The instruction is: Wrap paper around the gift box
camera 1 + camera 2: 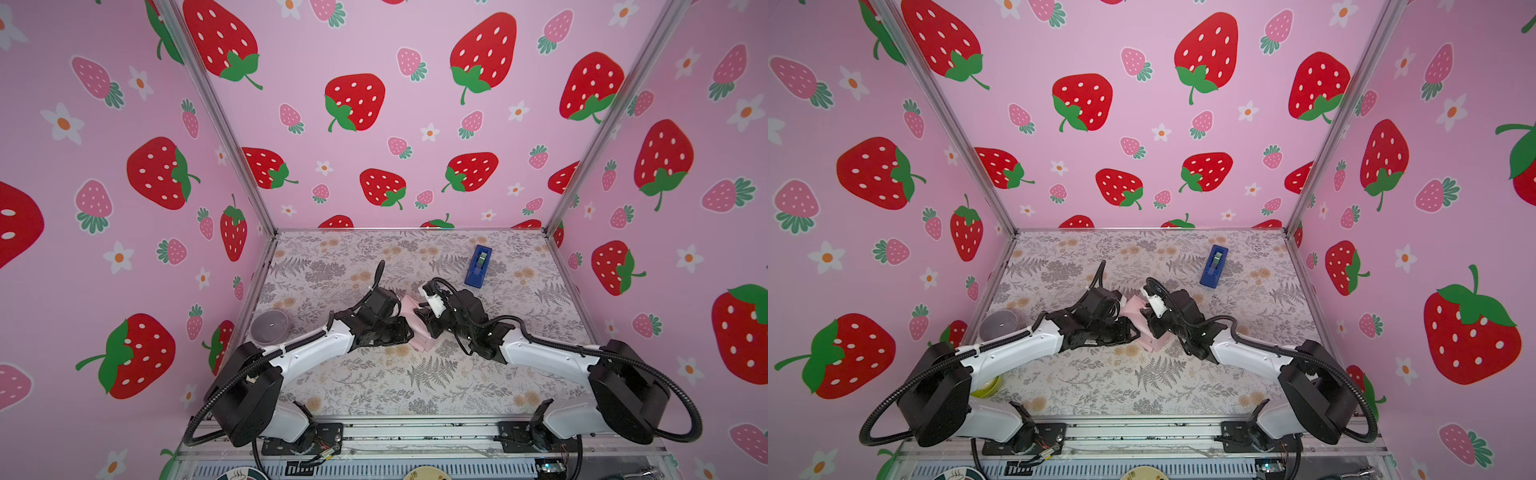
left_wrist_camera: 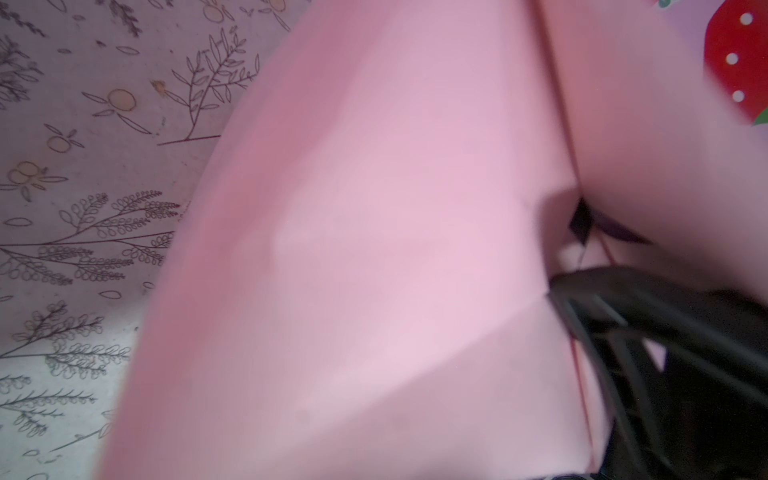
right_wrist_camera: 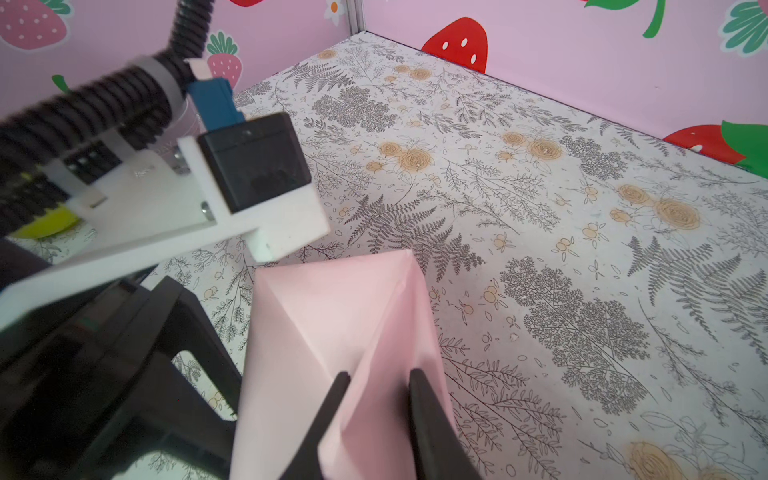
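Closing an end flap is judged to be the step in hand. The paper [image 1: 420, 341], pale pink side out, is bunched around the box near the middle of the table [image 1: 415, 386], between both grippers. The box is covered in both top views. In the left wrist view only a small black corner, probably the box [image 2: 581, 220], shows in a gap between folds.

The right gripper [image 3: 380, 384] sits astride a creased triangular flap. Its fingers [image 3: 422, 399] stand a little apart with the fold between them; whether they press the fold cannot be told. The left gripper [image 1: 409, 328] lies against the opposite side of the bundle. Its fingers are hidden by paper and arm, so their state cannot be told.

Procedure, as judged:
1. Hold the bundle down with the left gripper so the box does not slide toward the table's left edge.
2. Grip the flap close to its crease, not at the tip. Thin paper is likely to tear or buckle when pulled from a corner.
3. Draw the flap flat over the box face, along the formed creases.
4. Hold the flap down until tape is applied. The tape dispenser [image 1: 478, 266] stands well apart, toward the far right corner.

Caution: loose folds are likely to spring open if both grippers let go together.
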Controlling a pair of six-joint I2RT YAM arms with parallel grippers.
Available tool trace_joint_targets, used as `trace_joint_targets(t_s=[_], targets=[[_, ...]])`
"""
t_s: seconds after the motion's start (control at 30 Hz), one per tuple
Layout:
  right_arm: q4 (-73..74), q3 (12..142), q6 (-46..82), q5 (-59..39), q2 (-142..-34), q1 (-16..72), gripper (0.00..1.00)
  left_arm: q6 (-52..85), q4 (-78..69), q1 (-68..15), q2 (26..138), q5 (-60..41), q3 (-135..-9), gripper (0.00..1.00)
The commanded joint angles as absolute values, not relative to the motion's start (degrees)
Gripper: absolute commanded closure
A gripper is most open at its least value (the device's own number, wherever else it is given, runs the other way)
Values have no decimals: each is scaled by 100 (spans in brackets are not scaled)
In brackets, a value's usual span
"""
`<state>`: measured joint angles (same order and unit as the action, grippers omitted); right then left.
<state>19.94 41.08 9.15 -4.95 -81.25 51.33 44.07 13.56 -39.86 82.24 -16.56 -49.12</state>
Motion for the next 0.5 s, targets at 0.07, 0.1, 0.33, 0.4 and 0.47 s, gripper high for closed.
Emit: trace_joint_targets(t_s=[0.07,0.1,0.33,0.4,0.47], targets=[[1549,4092,1011,-1104,-8271,5260,69,4386,1042,-3932,8240,-1565,-5247,63],[1526,4110,1019,-1201,-8279,5256,67,4386,1037,-3928,8239,-1567,-5247,63],[1480,4083,1195,-1555,-8287,5239,61,4391,1046,-3913,8218,-1553,-5210,63],[1451,4078,1230,-1581,-8276,5233,61,4395,1046,-3911,8209,-1551,-5199,63],[1441,4078,1257,-1643,-8253,5224,60,4398,1055,-3902,8208,-1551,-5196,63]])
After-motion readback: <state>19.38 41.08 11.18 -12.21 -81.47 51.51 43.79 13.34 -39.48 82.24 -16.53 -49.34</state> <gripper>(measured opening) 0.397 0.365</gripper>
